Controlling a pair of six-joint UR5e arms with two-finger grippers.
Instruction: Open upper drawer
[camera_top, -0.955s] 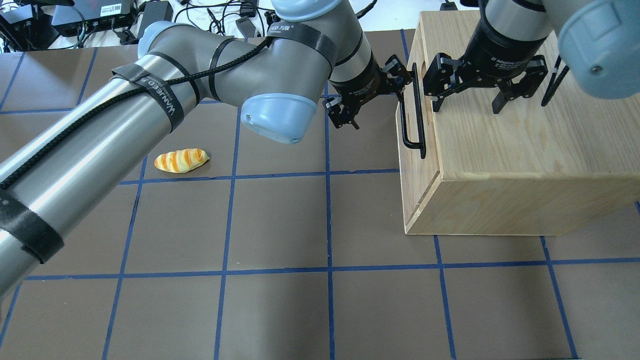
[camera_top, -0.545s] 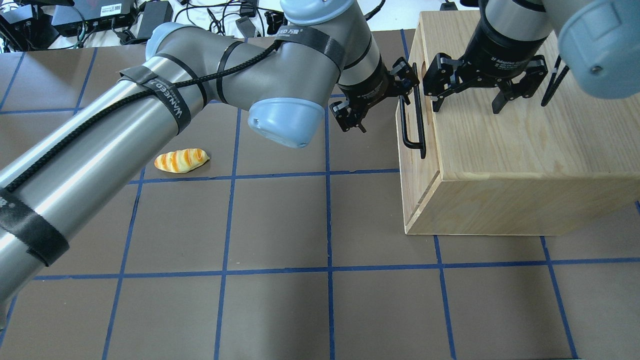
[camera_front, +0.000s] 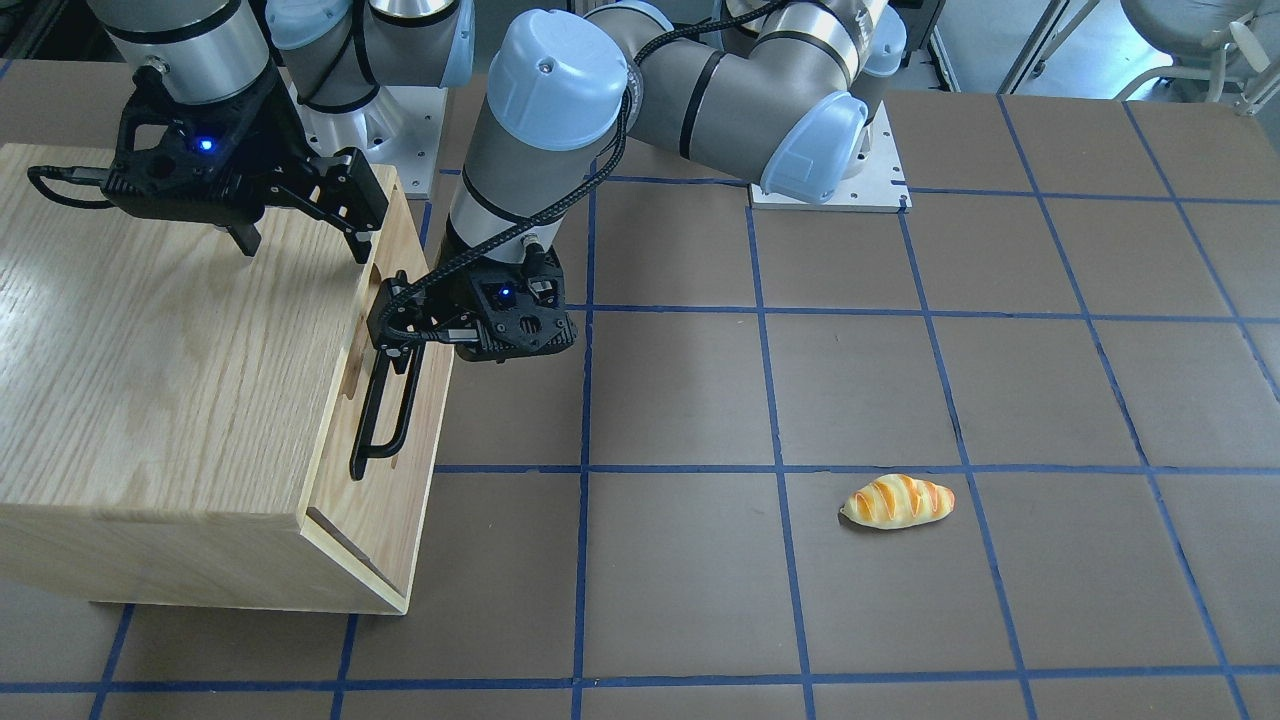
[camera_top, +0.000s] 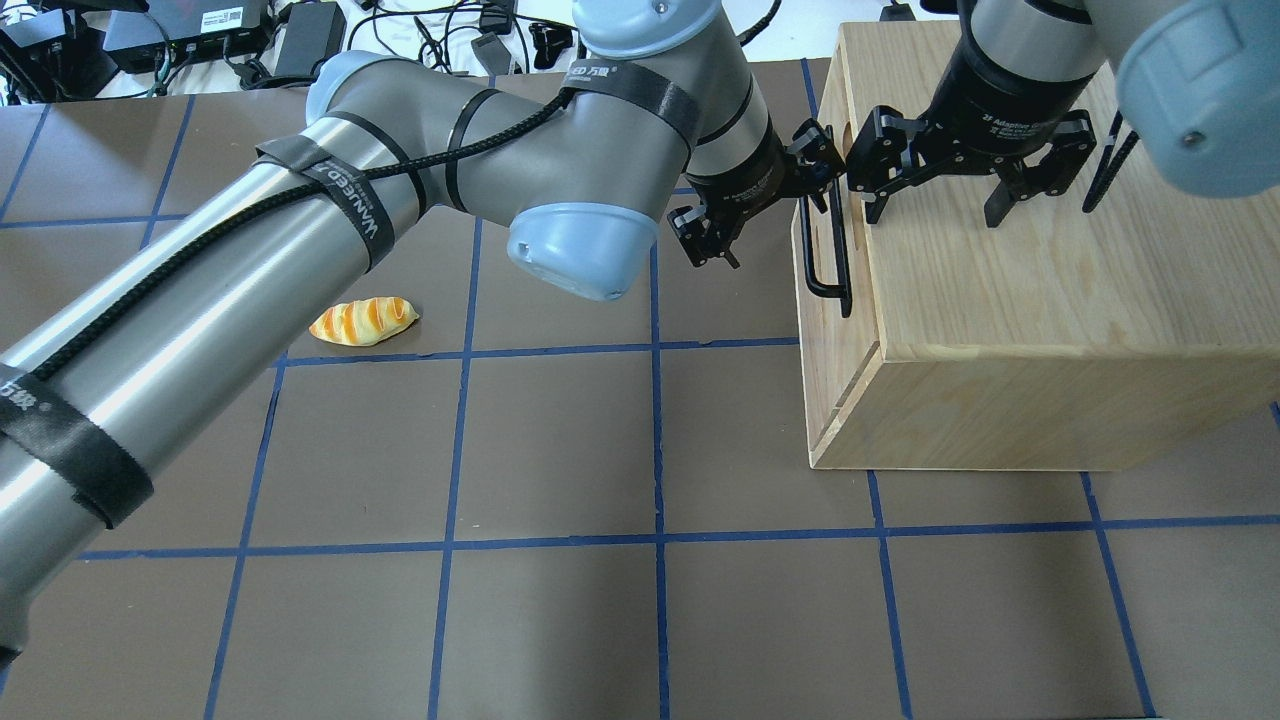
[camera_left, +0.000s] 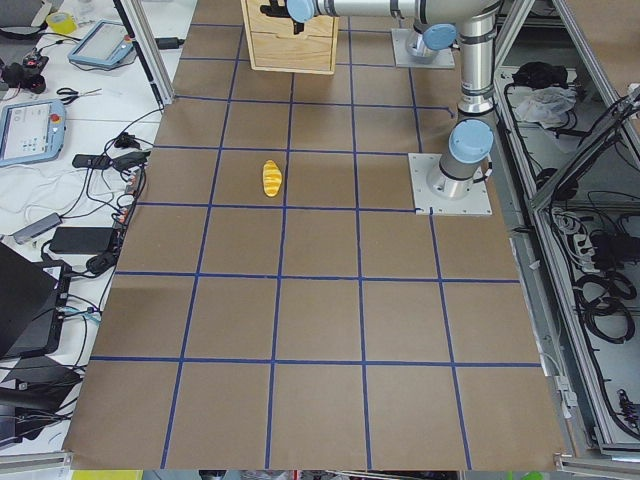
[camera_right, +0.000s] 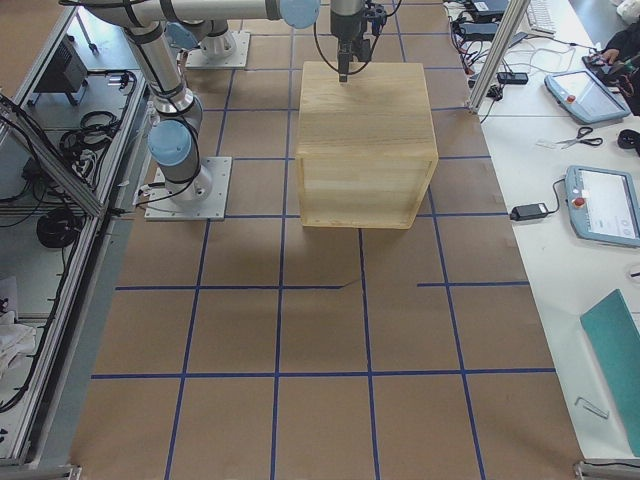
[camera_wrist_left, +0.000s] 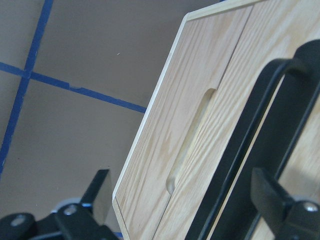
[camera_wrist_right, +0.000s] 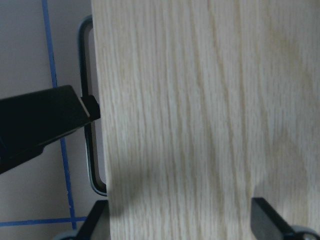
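Over on the right, far part of the tabletop (camera_top: 560, 450): the upper drawer (camera_wrist_left: 280, 30) sits in the left-facing front of the cabinet (camera_top: 1050, 300), and it looks pushed fully home
Bar handle (camera_wrist_left: 250, 150): black, lying level across the drawer front, its long axis running near to far, standing a little off the wood
Left hand (camera_wrist_left: 181, 180): reaching in from the left at the far end of the bar, spread wide with one finger on each side of it; the bar sits closer to one finger than the other, and nothing is gripped
Relation that matters: the bar lies crosswise inside the spread fingers, so I'd judge the move is to close on it and then pull straight left, square to the front
Nearer arm: the left, by a long way
Right hand (camera_top: 936, 212): spread and holding nothing, fingers pointing down over the cabinet top just behind the front edge; I cannot tell whether the tips rest on the wood
Hard to see: from above, the left wrist covers the bar's far end; whether either finger touches the bar is unclear; the slot cut-out (camera_wrist_left: 190, 145) lies across a seam below the bar, and I can't tell which drawer owns it; both end-of-table views show everything too small
Also about: a bread roll (camera_top: 362, 322), well apart to the left
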